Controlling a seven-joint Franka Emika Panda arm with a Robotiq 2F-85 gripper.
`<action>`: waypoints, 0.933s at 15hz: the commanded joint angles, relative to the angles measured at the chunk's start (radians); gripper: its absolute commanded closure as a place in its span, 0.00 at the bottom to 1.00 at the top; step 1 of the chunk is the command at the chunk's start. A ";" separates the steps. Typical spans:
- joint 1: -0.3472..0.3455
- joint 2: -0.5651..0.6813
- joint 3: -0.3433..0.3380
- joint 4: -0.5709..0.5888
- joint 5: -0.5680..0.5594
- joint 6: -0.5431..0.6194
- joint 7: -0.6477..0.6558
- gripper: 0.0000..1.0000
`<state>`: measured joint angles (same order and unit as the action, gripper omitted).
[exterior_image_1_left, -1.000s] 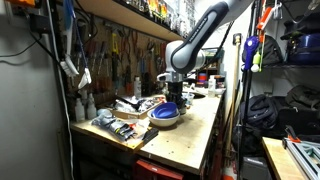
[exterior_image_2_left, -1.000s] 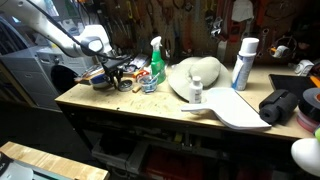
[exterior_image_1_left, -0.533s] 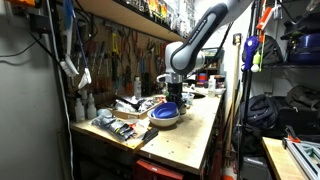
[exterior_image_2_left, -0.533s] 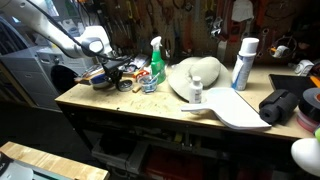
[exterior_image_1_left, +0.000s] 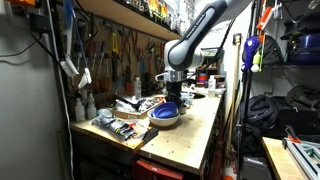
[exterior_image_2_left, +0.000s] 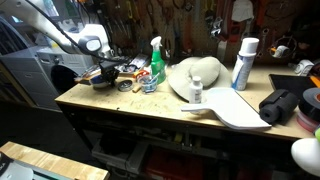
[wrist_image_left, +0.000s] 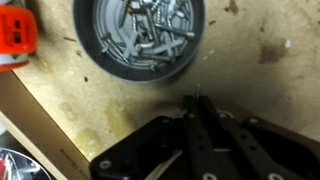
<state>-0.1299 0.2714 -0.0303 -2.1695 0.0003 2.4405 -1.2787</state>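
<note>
In the wrist view my gripper (wrist_image_left: 200, 100) is shut, and a small screw (wrist_image_left: 200, 96) sticks out between the fingertips. It hangs over the bare wooden bench, just in front of a round grey bowl (wrist_image_left: 84, 45) full of several screws (wrist_image_left: 150, 35). In an exterior view the gripper (exterior_image_1_left: 173, 98) hovers just behind another bowl, a blue one (exterior_image_1_left: 165, 116). In an exterior view the gripper (exterior_image_2_left: 104, 73) is at the far end of the bench among small items.
An orange object (wrist_image_left: 17, 30) lies beside the bowl. Tools and packets (exterior_image_1_left: 118, 124) lie near the bench edge. A green spray bottle (exterior_image_2_left: 155, 65), a pale sun hat (exterior_image_2_left: 196, 76), a white can (exterior_image_2_left: 243, 62) and a black cylinder (exterior_image_2_left: 281, 104) stand along the bench.
The arm has moved slightly at the same height and the gripper has shut; the rest is unchanged.
</note>
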 joint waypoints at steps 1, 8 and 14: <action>-0.020 -0.063 0.031 0.002 0.099 -0.085 0.013 0.92; -0.005 -0.095 -0.059 0.021 -0.076 -0.009 0.268 0.92; -0.019 -0.056 -0.088 0.037 -0.173 -0.045 0.425 0.64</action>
<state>-0.1453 0.1943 -0.1166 -2.1405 -0.1414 2.4122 -0.9144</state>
